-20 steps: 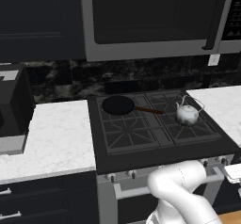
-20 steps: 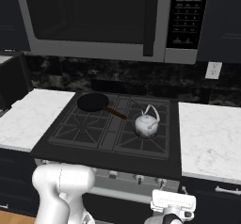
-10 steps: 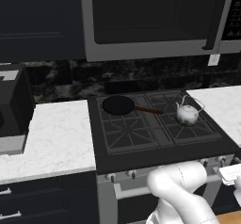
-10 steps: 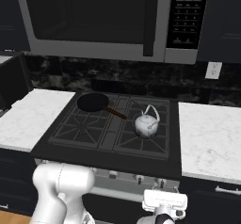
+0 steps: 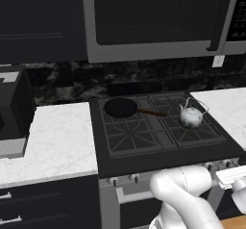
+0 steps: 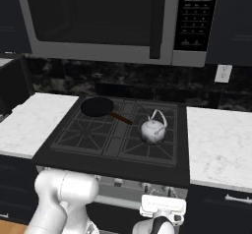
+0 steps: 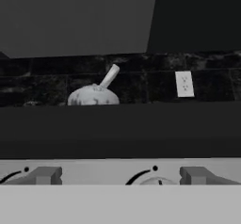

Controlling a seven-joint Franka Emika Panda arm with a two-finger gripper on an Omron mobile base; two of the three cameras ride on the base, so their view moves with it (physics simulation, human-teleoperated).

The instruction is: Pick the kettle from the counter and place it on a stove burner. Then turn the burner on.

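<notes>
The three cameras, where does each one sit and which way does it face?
Left base view: behind the arm's left, looking down at the cooktop; white arm at lower right.
Right base view: behind its right, same cooktop; arm lower left, end effector low before the stove.
Hand view: low, facing the stove knobs.
All share the kettle on a burner.

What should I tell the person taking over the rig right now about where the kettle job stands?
Pincer: low in front of the stove's knob panel; whether it is open or shut cannot be told, and it holds nothing that can be seen.
Kettle: upright on the right-hand stove burner, off the counter.
Frying pan: on the back left grate.
Done: kettle placed.
Left: turn a knob to light that burner; no flame visible yet.
</notes>
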